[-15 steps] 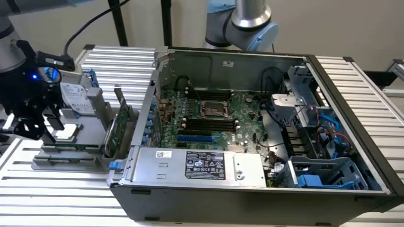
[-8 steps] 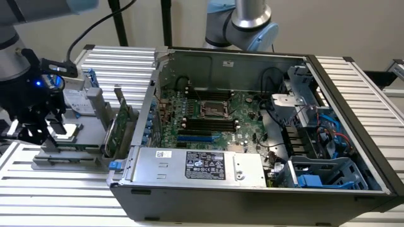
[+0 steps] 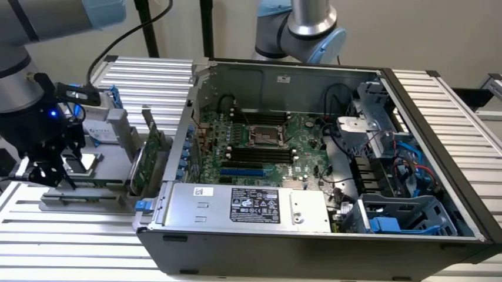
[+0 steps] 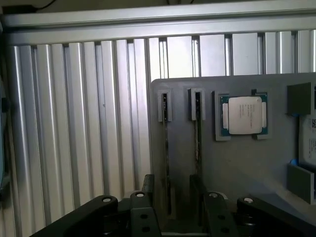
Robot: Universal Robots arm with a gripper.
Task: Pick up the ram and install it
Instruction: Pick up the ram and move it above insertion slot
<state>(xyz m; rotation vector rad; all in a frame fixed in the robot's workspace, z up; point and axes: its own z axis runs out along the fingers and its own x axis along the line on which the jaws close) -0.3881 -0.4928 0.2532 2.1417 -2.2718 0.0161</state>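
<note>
- Misalignment is the likeliest trouble. The gripper (image 4: 173, 200) hangs low over the grey holder (image 4: 247, 168) with its fingers (image 4: 148, 185) spread apart and nothing held. The ram (image 4: 167, 148) stands on edge in its slot between them, seemingly off-centre. Closing from there could tip or scrape the stick instead of seating it squarely.
- Second stick (image 4: 197, 143) stands in the neighbouring slot, just beside the ram. One finger looks close above it, so it could be nudged or caught.
- Processor (image 4: 244, 114) lies in its own recess, near both slots but apart from them, and seems less exposed.
- Edges: in the exterior view an expansion card (image 3: 149, 150) stands upright between the holder and the computer case (image 3: 330, 252). A low carry toward the black memory slots (image 3: 259, 154) could strike the card or the case wall.
- Room: space is open above the holder and over the case, while cables (image 3: 408, 161) crowd the case's far side, at the exterior view's right.
</note>
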